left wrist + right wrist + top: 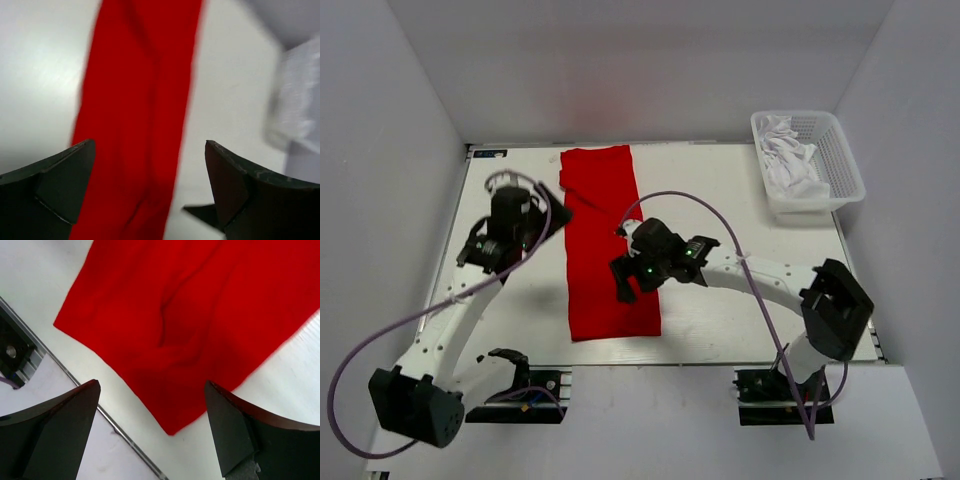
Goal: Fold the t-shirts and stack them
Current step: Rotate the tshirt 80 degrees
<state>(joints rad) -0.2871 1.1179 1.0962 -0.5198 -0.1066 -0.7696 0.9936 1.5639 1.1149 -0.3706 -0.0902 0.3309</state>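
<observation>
A red t-shirt (590, 290) lies on the white table as a long narrow strip running from the far edge toward the near edge. My left gripper (548, 212) hovers open at the strip's left edge near its far half; in the left wrist view the red t-shirt (135, 100) stretches away between the fingers of that gripper (150, 145). My right gripper (625, 285) hangs open over the strip's near right part. In the right wrist view the near corner of the red t-shirt (190, 315) lies below this gripper (150, 385), untouched. White t-shirts (790, 160) sit crumpled in the basket.
A white lattice basket (845, 165) stands at the table's far right corner. The table's near edge rail (75, 385) runs close to the shirt's corner, with an arm mount (12, 352) beyond it. White walls enclose the table on three sides.
</observation>
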